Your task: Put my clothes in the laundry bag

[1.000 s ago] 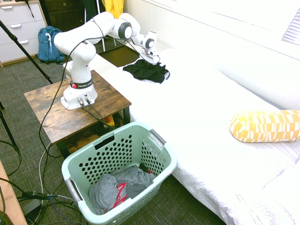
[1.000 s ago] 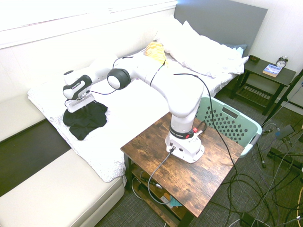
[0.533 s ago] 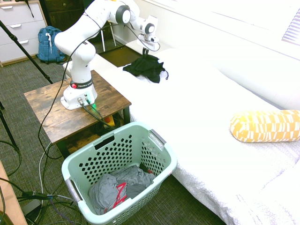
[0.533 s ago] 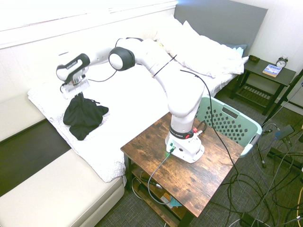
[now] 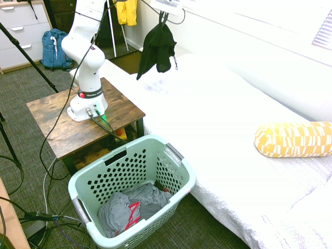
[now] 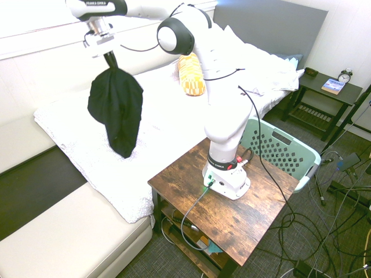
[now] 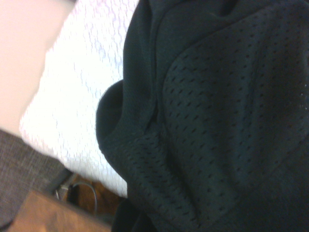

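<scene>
Lifted off the white bed (image 5: 218,114), soft black fabric clothing (image 6: 117,104) hangs pinched beneath the white two-finger gripper (image 6: 108,55).

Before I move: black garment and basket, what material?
Black garment: soft matte fabric, probably synthetic sports knit; it drapes, and the wrist view shows a perforated mesh panel.
Basket: likely moulded plastic, smooth mint-green with regular cut-outs; handles grey, possibly plastic too.
</scene>
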Controlling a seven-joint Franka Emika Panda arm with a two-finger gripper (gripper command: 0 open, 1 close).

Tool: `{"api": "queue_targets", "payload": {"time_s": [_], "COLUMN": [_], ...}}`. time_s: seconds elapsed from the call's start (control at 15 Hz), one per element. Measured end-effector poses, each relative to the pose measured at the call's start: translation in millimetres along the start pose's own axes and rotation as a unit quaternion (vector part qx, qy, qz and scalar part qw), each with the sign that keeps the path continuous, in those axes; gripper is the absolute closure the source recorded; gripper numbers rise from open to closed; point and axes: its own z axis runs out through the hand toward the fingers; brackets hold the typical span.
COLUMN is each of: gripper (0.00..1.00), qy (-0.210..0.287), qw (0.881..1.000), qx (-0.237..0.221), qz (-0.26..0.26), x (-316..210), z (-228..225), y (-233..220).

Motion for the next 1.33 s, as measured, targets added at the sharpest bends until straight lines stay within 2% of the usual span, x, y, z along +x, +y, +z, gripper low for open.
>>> {"api": "queue_targets", "payload": {"time_s": [0.27, 0.4, 0.53, 0.73, 0.87, 1.0, 1.13, 1.2, 1.33], "gripper": [1.0, 1.0, 1.0, 1.0, 1.0, 1.0, 1.0, 0.0, 0.0], "qy": [-0.058, -0.1, -0.144, -0.217, -0.246, -0.25, -0.253, -0.241, -0.213], "qw": [0.997, 0.993, 0.986, 0.964, 0.948, 0.935, 0.923, 0.918, 0.91], "qx": [-0.054, -0.065, -0.07, -0.067, -0.081, -0.122, -0.171, -0.186, -0.196], "qz": [-0.011, 0.014, 0.056, 0.141, 0.184, 0.217, 0.236, 0.254, 0.296], "x": [-84.6, -127.6, -159.3, -201.6, -234.2, -263.1, -286.8, -294.9, -300.2], "z": [-18.5, -3.9, 28.8, 110.1, 178.1, 257.8, 342.4, 381.0, 435.8], "y": [155.5, 227.9, 296.9, 401.1, 467.1, 521.1, 542.7, 541.5, 533.0]}}
